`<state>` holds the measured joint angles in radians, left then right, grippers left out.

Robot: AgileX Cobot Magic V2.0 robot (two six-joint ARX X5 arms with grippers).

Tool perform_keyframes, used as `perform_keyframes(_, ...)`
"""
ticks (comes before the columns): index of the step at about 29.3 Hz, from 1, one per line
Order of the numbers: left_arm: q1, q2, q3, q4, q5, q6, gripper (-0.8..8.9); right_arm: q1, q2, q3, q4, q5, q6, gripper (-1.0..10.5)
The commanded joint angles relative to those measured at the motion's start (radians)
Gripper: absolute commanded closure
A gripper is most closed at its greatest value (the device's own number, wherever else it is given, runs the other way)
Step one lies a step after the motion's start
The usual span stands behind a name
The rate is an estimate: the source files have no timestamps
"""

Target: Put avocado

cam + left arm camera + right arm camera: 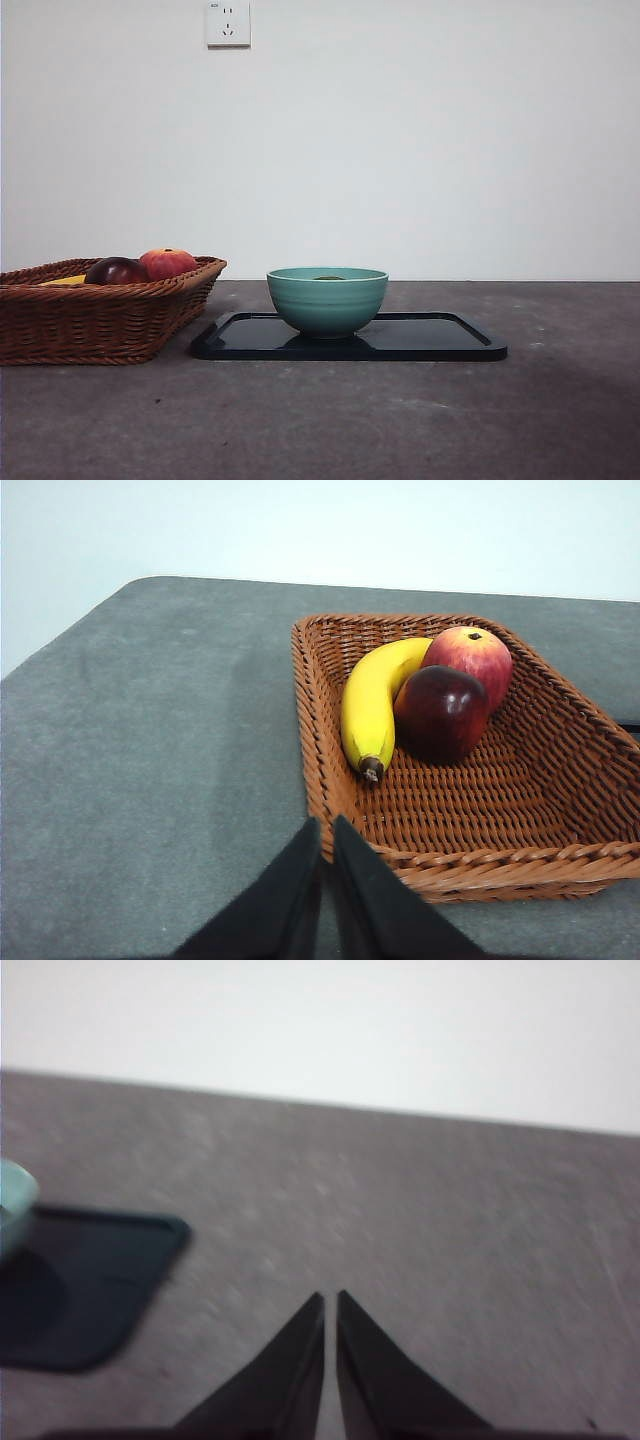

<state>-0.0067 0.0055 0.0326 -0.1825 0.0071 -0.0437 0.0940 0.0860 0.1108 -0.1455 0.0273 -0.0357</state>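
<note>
Avocado (329, 277) apparently a dull sliver inside glazed teal bowl (327, 300), glossy black tray (440, 345), both grippers clenched, empty.

We see only a dark olive-green sliver of the rounded, matte-skinned avocado (329, 277), just showing above the rim of the teal ceramic bowl (327, 303) that stands on the black rectangular tray (440, 340).

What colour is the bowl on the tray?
Teal green; the bowl shows best in the front view, standing on the black tray.
</note>
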Motion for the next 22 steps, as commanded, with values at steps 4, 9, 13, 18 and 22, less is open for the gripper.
perform_keyframes(4, 0.002, -0.002, -0.021, -0.007, 0.0, -0.001, 7.95, -0.058, -0.025, -0.074, 0.046, -0.001, -0.022, 9.3)
perform_keyframes(9, 0.002, -0.002, -0.021, -0.007, 0.0, -0.001, 7.95, -0.069, -0.027, -0.1, 0.014, 0.008, -0.002, 9.3)
perform_keyframes(13, 0.002, -0.002, -0.021, -0.007, 0.0, -0.001, 7.95, -0.072, -0.059, -0.1, -0.035, 0.06, 0.01, 9.3)
perform_keyframes(18, 0.002, -0.002, -0.021, -0.007, 0.0, -0.001, 7.95, -0.073, -0.082, -0.1, -0.029, 0.078, 0.01, 9.3)
perform_keyframes(22, 0.002, -0.002, -0.021, -0.007, 0.0, -0.001, 7.95, -0.073, -0.082, -0.1, -0.03, 0.037, 0.01, 9.3)
